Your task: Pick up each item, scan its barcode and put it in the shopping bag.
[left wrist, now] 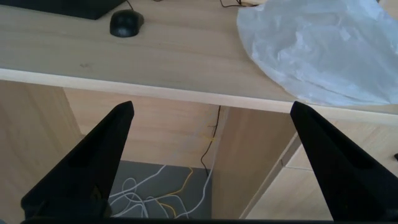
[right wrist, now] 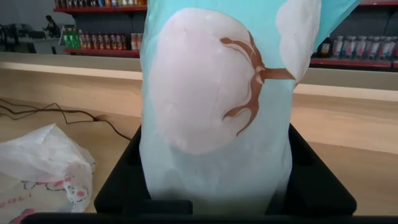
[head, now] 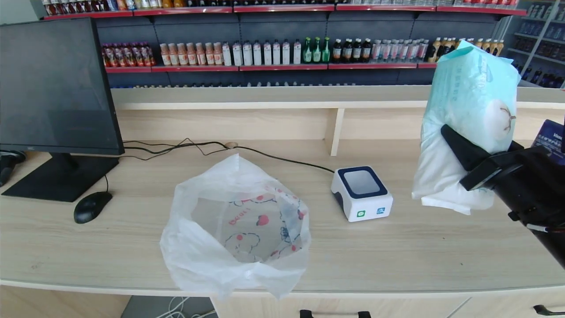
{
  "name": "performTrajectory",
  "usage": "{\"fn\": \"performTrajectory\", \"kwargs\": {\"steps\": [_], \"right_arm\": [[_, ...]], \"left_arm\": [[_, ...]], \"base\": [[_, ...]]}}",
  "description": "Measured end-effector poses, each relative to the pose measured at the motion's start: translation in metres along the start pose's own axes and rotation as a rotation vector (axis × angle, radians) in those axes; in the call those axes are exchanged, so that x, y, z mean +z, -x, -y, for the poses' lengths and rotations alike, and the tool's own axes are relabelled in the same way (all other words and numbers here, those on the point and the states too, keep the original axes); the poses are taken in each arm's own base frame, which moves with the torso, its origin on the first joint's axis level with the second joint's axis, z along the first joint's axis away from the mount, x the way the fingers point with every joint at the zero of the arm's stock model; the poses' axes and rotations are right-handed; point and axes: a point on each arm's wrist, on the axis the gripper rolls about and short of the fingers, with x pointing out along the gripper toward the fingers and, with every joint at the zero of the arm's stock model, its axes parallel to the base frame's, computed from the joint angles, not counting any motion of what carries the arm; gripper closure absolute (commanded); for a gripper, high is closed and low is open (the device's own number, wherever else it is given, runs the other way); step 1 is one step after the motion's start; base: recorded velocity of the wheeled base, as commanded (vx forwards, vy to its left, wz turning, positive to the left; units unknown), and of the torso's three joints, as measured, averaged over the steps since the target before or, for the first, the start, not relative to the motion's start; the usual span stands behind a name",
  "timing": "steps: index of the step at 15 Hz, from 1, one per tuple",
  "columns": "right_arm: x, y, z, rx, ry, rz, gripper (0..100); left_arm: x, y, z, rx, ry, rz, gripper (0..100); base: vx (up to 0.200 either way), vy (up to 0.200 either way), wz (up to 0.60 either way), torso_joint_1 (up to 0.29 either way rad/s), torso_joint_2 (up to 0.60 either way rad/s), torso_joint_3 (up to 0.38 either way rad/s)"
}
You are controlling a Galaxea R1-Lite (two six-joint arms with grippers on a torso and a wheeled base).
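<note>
Fingers of the right gripper (right wrist: 219, 143) are clamped on either side of a soft teal-and-white pack (head: 472, 97), one black finger lying across its front face in the head view. We see the pack held upright, leaning a little, on the right side of the wooden counter (head: 441, 247). Its lower end appears to hang clear of the surface, though from this angle we cannot be sure. Just to its left sits the small white scanner (head: 362, 192), window facing up, apart from the pack. Further left, near the counter's front edge, the shopping bag (head: 198, 260) stands with its mouth wide open, red and blue print showing inside.

Our left gripper (left wrist: 212, 109) hangs low in front of the counter, below its edge, with its two fingers spread wide and nothing between them.

At the far left stand a dark monitor (head: 53, 84) and a black mouse (head: 92, 206), and a cable (head: 282, 160) runs to the scanner. Shelves of bottles (head: 265, 53) line the back wall.
</note>
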Motion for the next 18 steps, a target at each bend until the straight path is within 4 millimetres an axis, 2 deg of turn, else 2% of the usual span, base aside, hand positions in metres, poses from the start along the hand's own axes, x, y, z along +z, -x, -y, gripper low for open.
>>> {"fn": "performTrajectory", "kwargs": {"steps": [3,7,18], "right_arm": [[-0.002,-0.006,-0.002,0.010,-0.004,0.004,100],[-0.007,-0.010,-0.013,0.053,-0.020,-0.009,100],[-0.037,-0.035,-0.016,0.047,-0.045,-0.080,100]], "left_arm": [[0.000,0.000,0.000,-0.003,0.000,0.000,0],[0.000,0.000,0.000,-0.002,0.000,0.000,0],[0.000,0.000,0.000,-0.002,0.001,0.000,0]], "base": [[0.000,0.200,0.00,0.007,0.00,0.004],[0.000,0.000,0.00,0.000,0.00,0.000],[0.000,0.000,0.00,0.000,0.00,0.000]]}}
